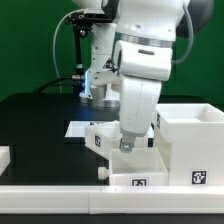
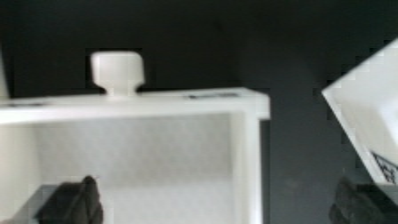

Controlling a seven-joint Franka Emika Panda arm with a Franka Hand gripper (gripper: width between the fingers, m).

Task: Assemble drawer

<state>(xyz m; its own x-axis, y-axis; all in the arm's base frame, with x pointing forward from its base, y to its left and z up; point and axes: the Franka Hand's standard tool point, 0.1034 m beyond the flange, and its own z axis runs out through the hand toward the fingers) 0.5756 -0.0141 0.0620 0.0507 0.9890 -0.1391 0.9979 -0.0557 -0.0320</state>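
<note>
The claw (image 2: 217, 203) hangs wide open over a knobbed tray (image 2: 143, 150) on the black surface (image 1: 40, 115), beside the shell (image 1: 190, 140). It looks like light, stiff, slick plastic, probably best pinched across one thin wall.

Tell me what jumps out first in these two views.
The arm fills the exterior view's middle, its gripper down at a small tray. The big cube shell stands at that view's right. The wrist view shows the tray's knob ahead of the open fingers.
</note>
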